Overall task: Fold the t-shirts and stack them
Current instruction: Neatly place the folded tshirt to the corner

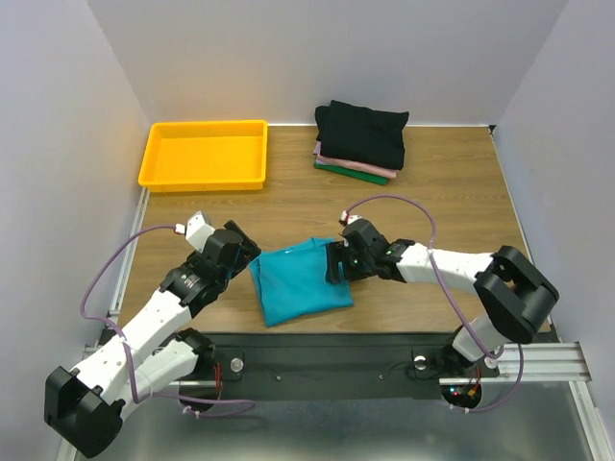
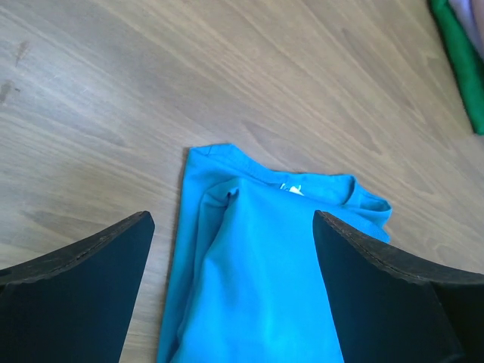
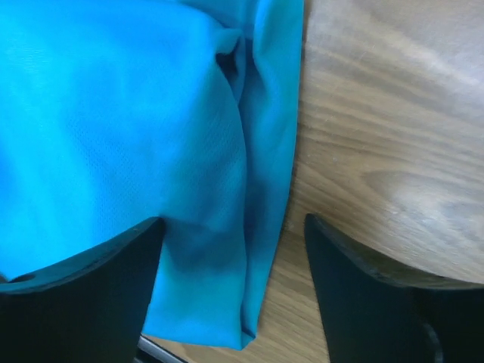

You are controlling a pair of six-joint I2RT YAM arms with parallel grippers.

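Now left jaws and right jaws both gape empty, the teal shirt [image 1: 298,283] lying between and under them; beyond the right jaws, a black shirt [image 1: 363,133] hides most of its stack [image 1: 352,166].

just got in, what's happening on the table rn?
The teal t-shirt lies folded on the table, near its front edge. The left pincer is at its left edge and the right pincer at its right edge, both open, gripping nothing. The stack of folded shirts, black on top, sits at the back, near the middle, with a yellow tray to its left. The teal one isn't stacked yet.
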